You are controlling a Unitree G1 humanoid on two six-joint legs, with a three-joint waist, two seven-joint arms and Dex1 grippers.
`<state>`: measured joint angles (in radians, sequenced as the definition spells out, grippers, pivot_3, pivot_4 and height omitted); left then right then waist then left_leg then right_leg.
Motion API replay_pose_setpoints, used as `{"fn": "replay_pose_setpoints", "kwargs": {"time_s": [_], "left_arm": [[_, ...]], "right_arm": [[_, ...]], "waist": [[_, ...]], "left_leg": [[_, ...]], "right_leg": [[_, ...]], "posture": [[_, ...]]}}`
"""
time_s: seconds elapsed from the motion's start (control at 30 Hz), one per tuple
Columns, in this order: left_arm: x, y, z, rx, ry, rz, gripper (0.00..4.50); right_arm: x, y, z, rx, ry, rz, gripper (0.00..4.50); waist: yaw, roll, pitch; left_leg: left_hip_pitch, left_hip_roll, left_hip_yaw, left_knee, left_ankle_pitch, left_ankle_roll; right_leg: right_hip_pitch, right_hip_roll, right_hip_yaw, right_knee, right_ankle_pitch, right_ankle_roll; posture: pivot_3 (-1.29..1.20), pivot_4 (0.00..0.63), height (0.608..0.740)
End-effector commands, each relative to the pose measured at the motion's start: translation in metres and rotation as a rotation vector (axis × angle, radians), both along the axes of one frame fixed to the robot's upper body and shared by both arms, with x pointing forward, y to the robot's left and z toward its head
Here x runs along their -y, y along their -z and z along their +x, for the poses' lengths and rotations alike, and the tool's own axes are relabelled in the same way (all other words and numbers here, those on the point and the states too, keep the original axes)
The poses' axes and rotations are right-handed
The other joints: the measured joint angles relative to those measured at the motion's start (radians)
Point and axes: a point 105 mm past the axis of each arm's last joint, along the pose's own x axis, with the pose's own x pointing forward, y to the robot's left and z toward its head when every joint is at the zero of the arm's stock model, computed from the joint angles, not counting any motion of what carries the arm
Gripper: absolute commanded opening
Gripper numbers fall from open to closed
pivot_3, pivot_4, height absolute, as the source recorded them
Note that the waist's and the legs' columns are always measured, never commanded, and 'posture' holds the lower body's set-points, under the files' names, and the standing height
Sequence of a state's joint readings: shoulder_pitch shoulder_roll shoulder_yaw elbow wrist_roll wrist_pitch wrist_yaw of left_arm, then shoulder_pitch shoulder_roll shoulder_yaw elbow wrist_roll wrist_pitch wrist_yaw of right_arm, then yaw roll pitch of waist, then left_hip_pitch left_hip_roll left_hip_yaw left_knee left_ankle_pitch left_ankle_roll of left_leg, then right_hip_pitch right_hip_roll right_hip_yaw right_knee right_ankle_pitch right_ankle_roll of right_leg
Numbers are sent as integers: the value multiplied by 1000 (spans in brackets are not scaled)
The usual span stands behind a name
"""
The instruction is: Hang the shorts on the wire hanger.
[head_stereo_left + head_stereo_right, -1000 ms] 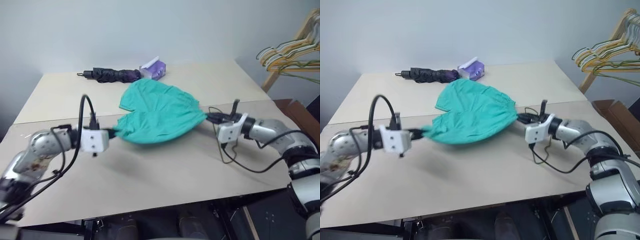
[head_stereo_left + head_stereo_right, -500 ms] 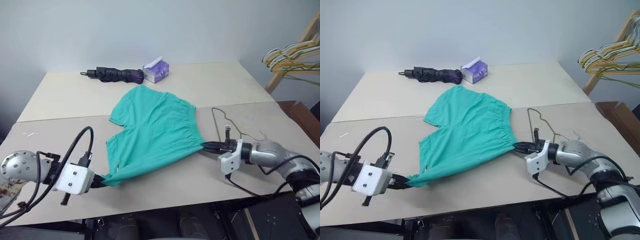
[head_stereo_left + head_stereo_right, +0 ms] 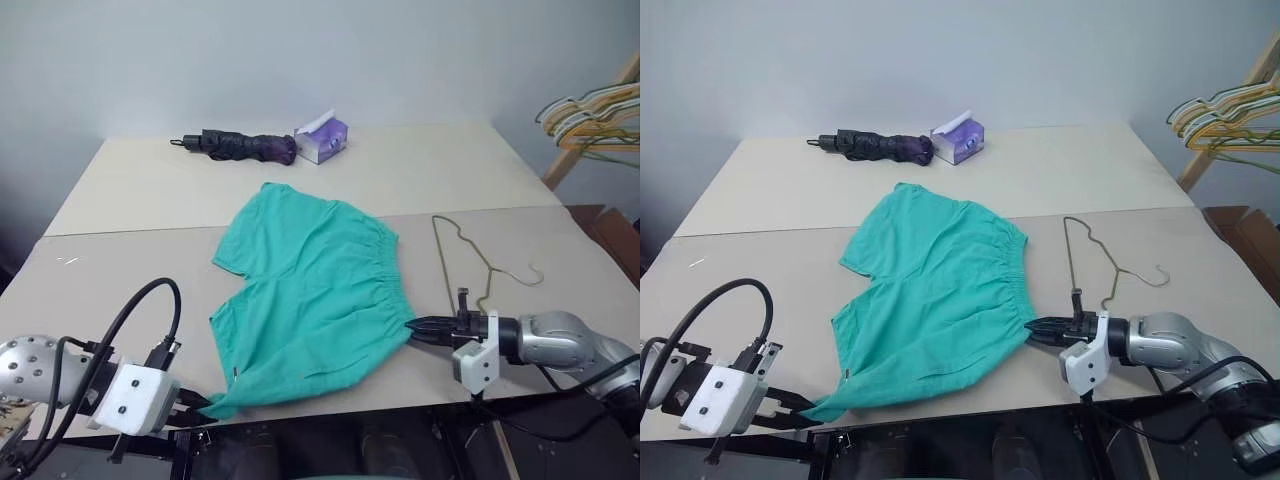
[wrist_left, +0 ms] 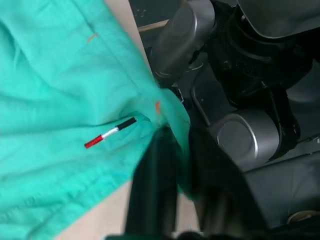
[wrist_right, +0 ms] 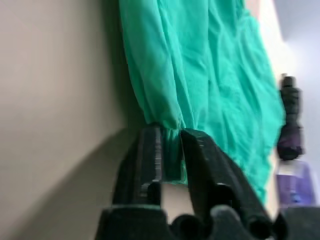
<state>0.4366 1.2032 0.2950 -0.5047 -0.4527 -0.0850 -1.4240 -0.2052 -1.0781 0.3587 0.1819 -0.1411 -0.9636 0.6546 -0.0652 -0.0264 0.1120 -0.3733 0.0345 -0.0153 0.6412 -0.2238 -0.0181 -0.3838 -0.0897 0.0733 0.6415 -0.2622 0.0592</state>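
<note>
I have the shorts spread flat on the near part of the worktop, waistband toward my right and the legs toward the left and the far side. The near-left corner of the fabric reaches the front edge of the worktop.

My left end effector sits at that front edge, at the near-left corner of the shorts. In the left wrist view its 2 black fingers stand a little apart with a fold of teal cloth between them, so the cloth is in the jaws, but I cannot tell whether they are pressing on it.

My right end effector is at the near-right corner of the shorts, at the end of the gathered waistband. In the right wrist view the 2 fingers stand slightly apart with a bunched strip of the waistband running down between them. Whether that is a firm pinch or loose contact I cannot tell.

The wire hanger lies flat on the worktop just beside the waistband on my right, not touching the shorts, its hook curling out to the right. It is bare; no part of the shorts is over it.

At the far edge of the worktop lie a dark folded umbrella and, just beside it, a purple tissue pack. A bunch of coloured hangers hangs from a wooden rack off to the right, well apart from the worktop.
</note>
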Motion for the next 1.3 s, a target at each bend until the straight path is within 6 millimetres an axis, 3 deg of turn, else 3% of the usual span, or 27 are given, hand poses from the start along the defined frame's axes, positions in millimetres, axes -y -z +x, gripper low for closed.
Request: {"fn": "replay_pose_setpoints", "kwargs": {"time_s": [0.03, 0.17, 0.27, 0.33, 0.6, 0.8, 0.97, 1.23, 1.3], "left_arm": [[-6, -12, 7, 16, -21, -20, 1931], [-15, -27, 14, 8, -46, -37, 2868], [-16, -59, 37, 26, -141, -152, 3803], [-13, -75, 47, 31, -177, -228, 4457], [22, -117, 90, 30, -321, -589, 4457], [56, -113, 103, -36, -272, -628, 4457], [69, -110, 109, -51, -237, -645, 4457], [72, -110, 113, -34, -224, -645, 4457], [72, -110, 113, -31, -224, -642, 4500]], "right_arm": [[-2, -16, -3, -14, -6, 19, 2248], [4, -19, -2, -45, 36, 19, 3325], [16, -29, 2, -109, 135, 64, 4354], [24, -38, 6, -137, 220, 119, 4500], [58, -57, 20, -367, 731, 437, 4500], [94, -43, 26, -480, 1184, 425, 4500], [111, -26, 29, -597, 1441, 389, 4500], [113, -1, 47, -764, 1592, 423, 4500], [115, 6, 48, -749, 1612, 373, 4119]], "waist": [[6, -1, 1], [13, -2, 3], [26, -3, 7], [33, -3, 9], [40, -2, 11], [27, -4, 11], [11, -4, 12], [-6, -4, 12], [-7, -4, 12]], "left_leg": [[0, 0, 0, 0, 0, 0], [0, 0, 0, 0, 0, 1], [0, 0, 0, 0, 0, 1], [-1, 0, 0, 0, 0, 1], [-6, 0, -2, 2, -3, 3], [-7, 0, -3, 4, -3, 3], [-9, 0, -4, 4, -3, 3], [-11, -1, -5, 4, -3, 3], [-11, -1, -5, 4, -3, 3]], "right_leg": [[0, 0, 0, 0, 0, 0], [0, 0, 0, 0, -1, -1], [-1, 0, 0, 0, -2, 0], [-1, 0, -1, 0, -4, 3], [-4, 0, -2, 1, -3, 2], [-3, 0, -3, 1, -2, 2], [-5, 1, -3, 0, -2, 2], [-6, 1, -3, 0, -2, 2], [-6, 1, -3, 0, -2, 2]], "posture": [[-2, 134, 740], [2, 135, 740], [7, 137, 740], [8, 136, 740], [-47, 127, 740], [-75, 121, 740], [-95, 113, 740], [-100, 104, 740], [-90, 103, 740]]}}
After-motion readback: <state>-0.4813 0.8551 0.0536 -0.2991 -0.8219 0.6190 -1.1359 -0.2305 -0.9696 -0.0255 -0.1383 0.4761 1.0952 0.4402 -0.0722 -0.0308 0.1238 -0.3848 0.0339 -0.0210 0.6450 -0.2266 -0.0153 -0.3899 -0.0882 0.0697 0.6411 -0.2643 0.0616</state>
